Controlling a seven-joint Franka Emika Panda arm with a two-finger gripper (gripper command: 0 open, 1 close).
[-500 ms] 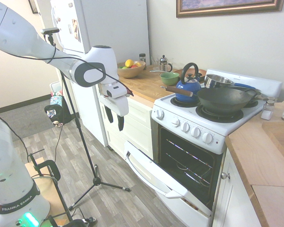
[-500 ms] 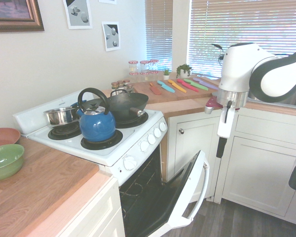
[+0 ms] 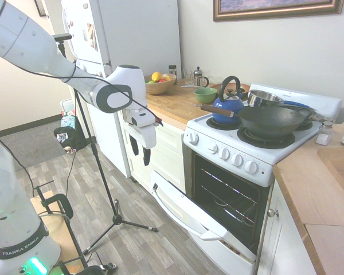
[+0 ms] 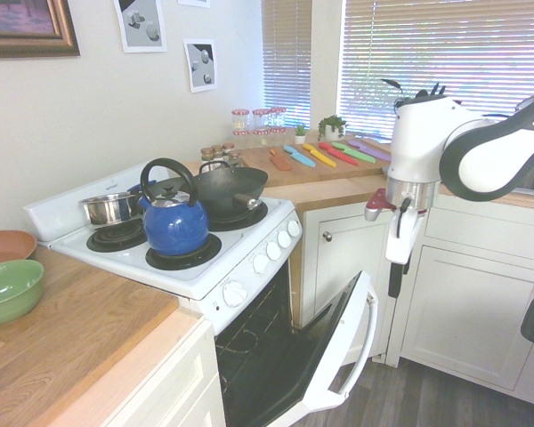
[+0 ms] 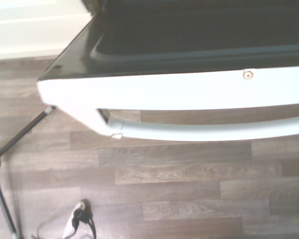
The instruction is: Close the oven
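Gripper (image 3: 140,153) open and free, near the lowered door (image 4: 340,345) of the oven (image 3: 229,162)

The oven is beside the gripper, and its door hangs down and outward, so the dark cavity (image 3: 223,200) with its wire rack (image 3: 226,197) can be seen. The long bar handle (image 5: 199,132) is on the outer side of the door, lower than the gripper. The door lies between the gripper and the cavity.

Past the door from the gripper, the top of the oven carries a blue kettle (image 4: 174,227), a dark wok (image 3: 272,121) and a steel saucepan (image 4: 111,208). The row of round knobs (image 3: 224,153) is on the oven front, on the side toward the gripper. The white drawers (image 3: 163,152) are near the gripper, next to the oven. Above these drawers is the wooden bench (image 3: 175,106), and on it, farther from the gripper, are a green bowl (image 4: 11,292) and a bowl of fruit (image 3: 159,87). Colourful knives (image 4: 320,155) lie on the bench at the other side of the oven.

The gripper points downward, its two fingers fully apart. It holds nothing and is not touching the door or the handle.
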